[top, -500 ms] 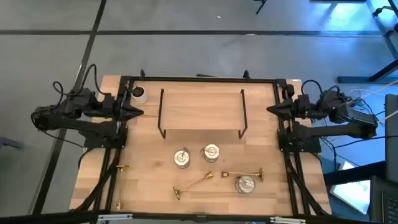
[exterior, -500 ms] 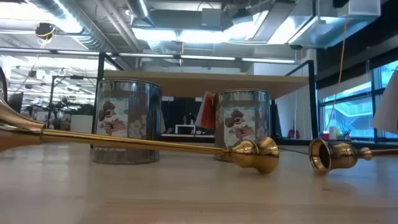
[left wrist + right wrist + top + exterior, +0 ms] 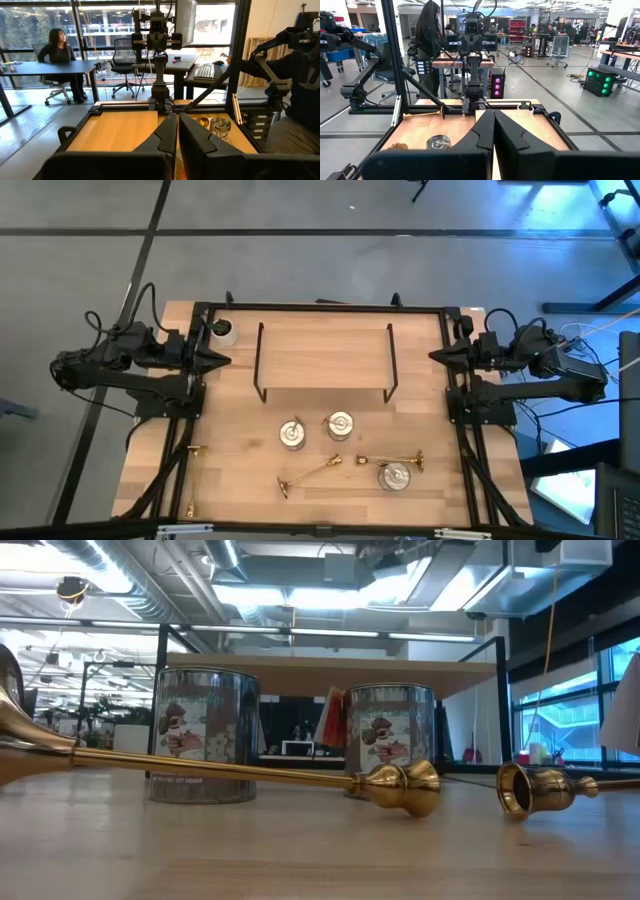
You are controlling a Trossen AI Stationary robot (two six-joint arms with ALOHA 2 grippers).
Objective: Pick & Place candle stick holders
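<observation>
Three silvery cups [image 3: 292, 434] [image 3: 340, 424] [image 3: 394, 476] stand upright on the wooden table's near half. One gold stick [image 3: 310, 476] lies slantwise on its side in front of them, and shows close up in the low view [image 3: 250, 772]. A second stick [image 3: 390, 460] lies beside the right cup. A third [image 3: 190, 480] lies near the left rail. My left gripper [image 3: 228, 361] is shut and empty at the left edge, level with the shelf. My right gripper [image 3: 432, 357] is shut and empty at the right edge. Both point toward the table's middle.
A wooden shelf on black metal legs [image 3: 325, 360] stands across the table's far middle. A small white pot [image 3: 222, 330] sits at the far left corner. Black frame rails [image 3: 460, 440] run along both sides. A person sits at a desk [image 3: 60, 55] in the room beyond.
Both arms have kept still. In the low view the nearest gold stick has shifted a little on the table: its bell end has moved slightly left and its disc end now stands higher.
</observation>
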